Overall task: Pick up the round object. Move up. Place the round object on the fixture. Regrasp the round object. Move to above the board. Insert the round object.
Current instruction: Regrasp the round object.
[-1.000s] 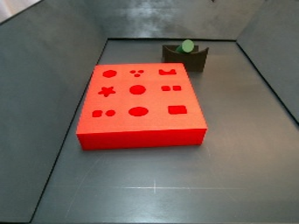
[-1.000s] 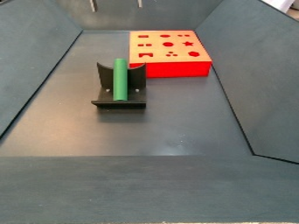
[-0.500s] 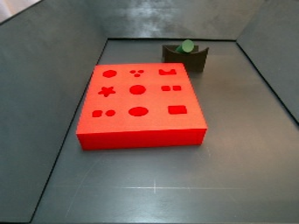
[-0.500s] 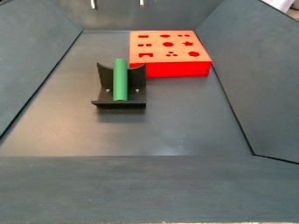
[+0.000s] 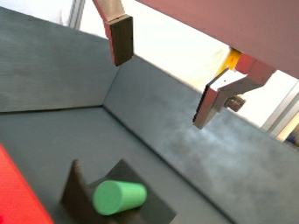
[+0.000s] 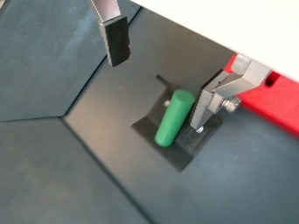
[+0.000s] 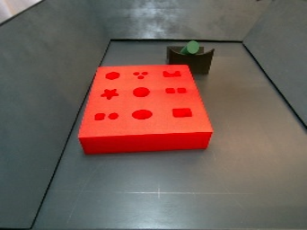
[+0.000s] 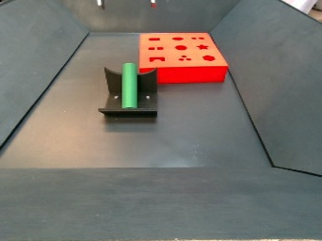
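The green round object lies in the notch of the dark fixture, seen in both side views (image 7: 191, 47) (image 8: 127, 84) and in both wrist views (image 5: 119, 197) (image 6: 176, 118). The fixture (image 8: 128, 111) (image 7: 192, 64) (image 6: 177, 152) (image 5: 79, 187) stands on the floor beside the red board (image 7: 142, 103) (image 8: 183, 56). My gripper (image 5: 163, 74) (image 6: 162, 74) is open and empty, high above the fixture and the round object, with nothing between its fingers. Only its fingertips (image 8: 98, 6) show at the upper edge of a side view. The board also shows in both wrist views (image 6: 275, 105) (image 5: 10, 188).
Sloping dark grey walls (image 8: 51, 75) (image 7: 54, 54) enclose the floor on all sides. The board has several shaped holes in its top. The fixture stands near the back wall (image 7: 180, 22).
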Robot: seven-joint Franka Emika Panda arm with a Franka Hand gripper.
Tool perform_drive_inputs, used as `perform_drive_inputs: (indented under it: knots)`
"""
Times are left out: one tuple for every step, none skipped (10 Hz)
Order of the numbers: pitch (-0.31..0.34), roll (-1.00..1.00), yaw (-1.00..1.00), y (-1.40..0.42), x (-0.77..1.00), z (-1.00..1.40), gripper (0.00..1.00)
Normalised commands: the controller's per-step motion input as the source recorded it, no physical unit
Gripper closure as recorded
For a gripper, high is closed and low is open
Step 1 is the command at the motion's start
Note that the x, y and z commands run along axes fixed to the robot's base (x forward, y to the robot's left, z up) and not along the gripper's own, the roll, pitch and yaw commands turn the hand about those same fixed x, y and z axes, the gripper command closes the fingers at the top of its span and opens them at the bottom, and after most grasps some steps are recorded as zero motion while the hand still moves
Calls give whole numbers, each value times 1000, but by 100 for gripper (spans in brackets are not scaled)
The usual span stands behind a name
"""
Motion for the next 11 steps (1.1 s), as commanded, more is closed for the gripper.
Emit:
perform_drive_inputs:
  knots:
    - [194,1000,146,-46,118,-22,0]
    - [207,950,183,-48,117,-24,0]
    - [182,712,209,-49,120,-26,0]
    - [157,538,227,-51,124,-26,0]
    - [129,361,236,-54,133,-26,0]
    - [87,211,239,-38,128,-12,0]
    - [54,163,233,-41,108,-13,0]
    - [24,152,220,-48,95,-18,0]
    - [101,96,206,66,40,-1000,0]
    - [91,98,189,67,43,-1000,0]
    - [63,103,184,64,52,-1000,0]
